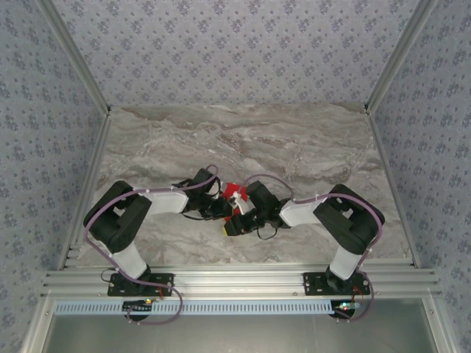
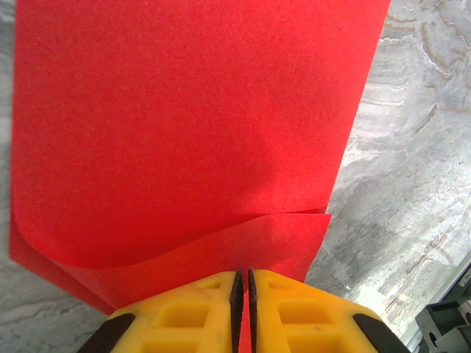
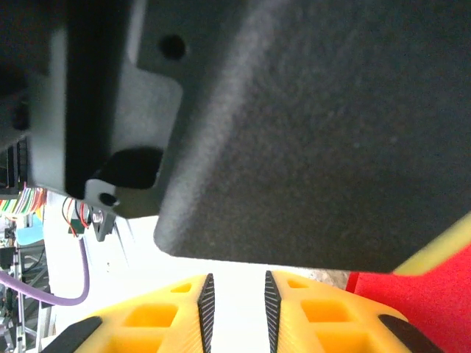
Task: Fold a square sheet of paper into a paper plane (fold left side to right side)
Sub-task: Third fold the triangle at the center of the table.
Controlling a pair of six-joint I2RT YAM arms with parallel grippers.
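Note:
The square sheet of paper (image 2: 184, 125) is bright red and bent over on itself, its upper layer curving above a lower flap (image 2: 287, 243). My left gripper (image 2: 243, 276) is shut on the near edge of that flap, and red shows in the thin slit between its yellow fingers. From above, a small piece of the red paper (image 1: 234, 193) shows between the two wrists at mid-table, with my left gripper (image 1: 221, 208) beside it. My right gripper (image 3: 234, 283) is open with nothing between its pads, just under the left arm's dark housing (image 3: 309, 125). A corner of the paper (image 3: 427, 309) lies to its right.
The grey marble tabletop (image 1: 243, 140) stretches behind the arms, bounded by aluminium rails (image 1: 235, 278) and patterned walls. Both arms crowd together at the centre, my right gripper (image 1: 239, 222) close against the left wrist. Bare marble (image 2: 412, 176) lies right of the paper.

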